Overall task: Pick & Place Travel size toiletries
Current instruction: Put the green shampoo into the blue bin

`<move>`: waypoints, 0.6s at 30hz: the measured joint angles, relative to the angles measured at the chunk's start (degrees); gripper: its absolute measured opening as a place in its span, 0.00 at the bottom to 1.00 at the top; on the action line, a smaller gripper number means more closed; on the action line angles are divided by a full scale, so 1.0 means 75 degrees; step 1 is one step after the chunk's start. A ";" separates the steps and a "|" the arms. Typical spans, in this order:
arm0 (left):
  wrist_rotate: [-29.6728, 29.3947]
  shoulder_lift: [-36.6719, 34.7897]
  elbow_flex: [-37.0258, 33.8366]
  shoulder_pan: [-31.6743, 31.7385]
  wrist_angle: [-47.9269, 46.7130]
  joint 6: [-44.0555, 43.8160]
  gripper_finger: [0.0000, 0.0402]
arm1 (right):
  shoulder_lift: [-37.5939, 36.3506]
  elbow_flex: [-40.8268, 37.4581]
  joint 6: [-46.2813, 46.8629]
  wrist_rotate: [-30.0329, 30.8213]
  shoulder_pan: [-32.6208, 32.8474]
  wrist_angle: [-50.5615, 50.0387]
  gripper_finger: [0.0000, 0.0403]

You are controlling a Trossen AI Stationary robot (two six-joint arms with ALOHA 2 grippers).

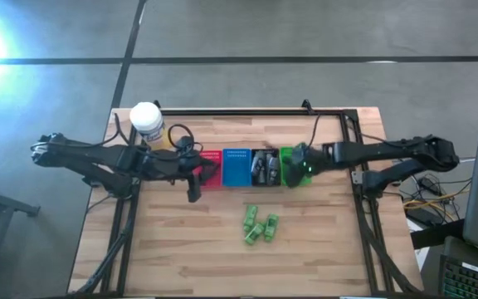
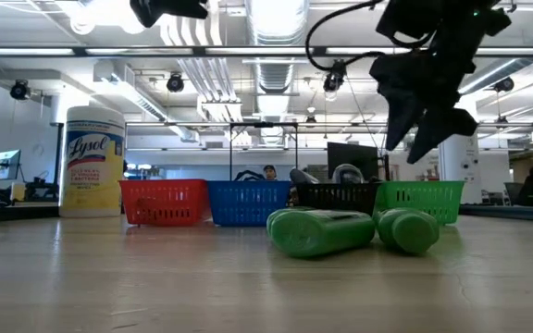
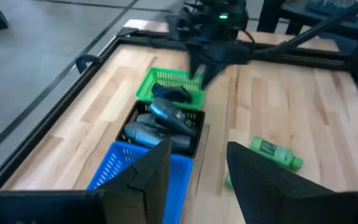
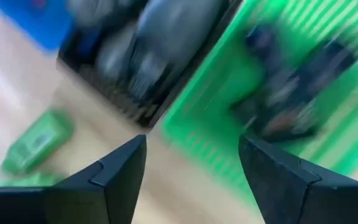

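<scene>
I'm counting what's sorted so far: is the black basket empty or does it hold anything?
Not empty. The black basket holds several grey tubes piled inside, seen in the left wrist and high views.

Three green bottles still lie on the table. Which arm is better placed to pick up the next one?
Probably the right. Its open, empty gripper hangs over the green basket, nearer the green bottles. The left gripper sits by the red basket, farther away.

Bright, even indoor light; the low view shows long ceiling strip lamps (image 2: pixel 276 18) glaring white. The high view has a flare at its upper left corner. The right wrist view is heavily motion-blurred, smearing the bright green slotted plastic basket (image 4: pixel 303 74)
</scene>
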 joint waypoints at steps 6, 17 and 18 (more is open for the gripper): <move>0.0003 0.0160 0.0000 0.0009 -0.0478 -0.0006 0.41 | 0.0609 -0.0003 0.2432 -0.0523 0.1195 0.0229 0.63; 0.0044 0.0247 0.0000 0.0009 -0.0947 0.0187 0.41 | 0.2870 0.1379 0.5298 -0.1234 0.2215 0.0234 0.67; 0.0057 0.0247 0.0000 0.0009 -0.0947 0.0261 0.41 | 0.3133 0.1575 0.5398 -0.1339 0.2212 0.0247 0.68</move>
